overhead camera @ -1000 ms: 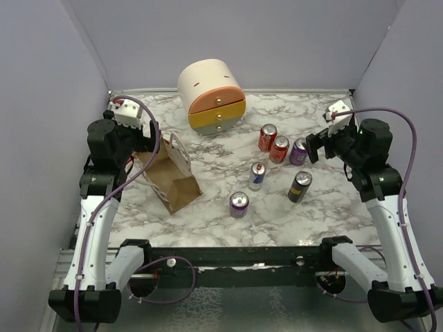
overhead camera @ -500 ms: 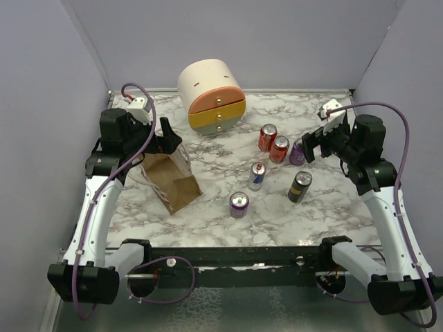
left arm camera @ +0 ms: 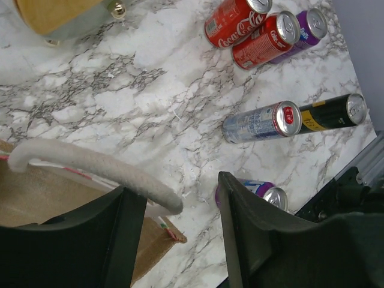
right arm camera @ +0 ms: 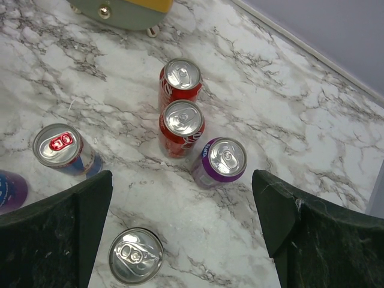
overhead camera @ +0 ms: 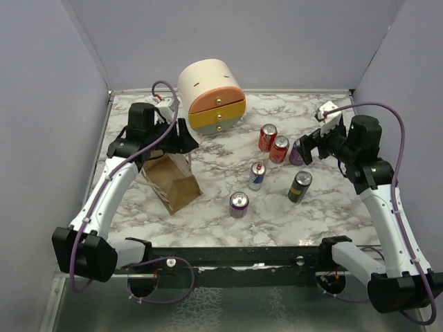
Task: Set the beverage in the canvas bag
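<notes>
While no can is sitting in the bag (overhead camera: 173, 183) yet, you are looking at the opening stage: nothing is done and every step is left.

The bag is standing on the left half of the table (overhead camera: 208, 223), mouth up, near the drawer box (overhead camera: 211, 93) and in front of it. The left gripper (left arm camera: 180, 187) is hanging over the bag's right edge with its jaws standing apart. One cream handle (left arm camera: 90, 169) is lying across one finger and ending in the gap, and nothing is pinching it as far as the wrist view is showing. My reading: you are setting up to take that handle and hold the mouth open.

The six cans (overhead camera: 257, 176) are standing upright to the right of the bag, well apart from it. The right gripper (right arm camera: 181, 180) is hovering above them, spread wide and gripping nothing. The purple can (right arm camera: 219, 161) is sitting just ahead of the gap, beside two red cans (right arm camera: 182, 125). Which one you are aiming at, I cannot tell.

Left to do: grip a can, carry it across and lower it into the bag.
</notes>
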{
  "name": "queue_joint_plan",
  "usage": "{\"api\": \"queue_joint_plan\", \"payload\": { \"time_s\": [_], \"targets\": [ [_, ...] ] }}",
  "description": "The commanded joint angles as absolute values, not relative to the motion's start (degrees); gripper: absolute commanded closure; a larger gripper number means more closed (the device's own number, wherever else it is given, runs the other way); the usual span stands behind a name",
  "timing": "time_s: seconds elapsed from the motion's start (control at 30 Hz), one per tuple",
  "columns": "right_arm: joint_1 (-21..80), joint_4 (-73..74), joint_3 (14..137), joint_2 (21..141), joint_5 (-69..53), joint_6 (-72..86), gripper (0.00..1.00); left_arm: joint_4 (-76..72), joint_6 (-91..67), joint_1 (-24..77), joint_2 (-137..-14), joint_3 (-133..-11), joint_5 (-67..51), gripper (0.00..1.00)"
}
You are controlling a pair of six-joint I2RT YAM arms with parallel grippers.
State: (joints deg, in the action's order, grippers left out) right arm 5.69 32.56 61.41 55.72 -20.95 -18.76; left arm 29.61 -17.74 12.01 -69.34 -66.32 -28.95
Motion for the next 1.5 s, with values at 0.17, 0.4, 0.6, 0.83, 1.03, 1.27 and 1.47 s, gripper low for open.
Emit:
{"api": "queue_joint_plan", "payload": {
  "time_s": [0.17,0.4,0.6,0.83,1.03,1.27,1.47],
  "targets": [
    [6.15,30.38,57.89,54.42,-22.85,-18.60,0.00,31.88,-10.02,20.04,-76.56,-75.97,-33.05,0.80],
    [6.18,31.29,56.87,54.25,-26.20,-20.41,0.00,38.45,-1.77,27.93,-82.04,-82.22,-30.11,0.86],
    [6.23,36.00,56.18,55.83,-35.58,-26.14,0.00,41.88,3.85,35.12,-84.23,-83.14,-25.09,0.87],
    [6.81,36.73,55.42,58.43,-42.03,-30.20,0.00,41.83,5.39,37.56,-83.78,-82.96,-23.96,0.74],
    [9.97,33.20,54.25,62.72,-42.92,-31.54,0.00,43.04,8.32,37.53,-80.36,-84.08,-26.86,0.43],
    [16.44,28.29,53.58,69.00,-40.81,-33.11,0.00,47.78,14.47,36.81,-74.90,-84.57,-26.11,0.01],
    [22.64,24.08,53.30,75.71,-36.62,-33.21,0.00,47.29,13.80,30.88,-71.43,-84.27,-28.20,0.01]
  ]
}}
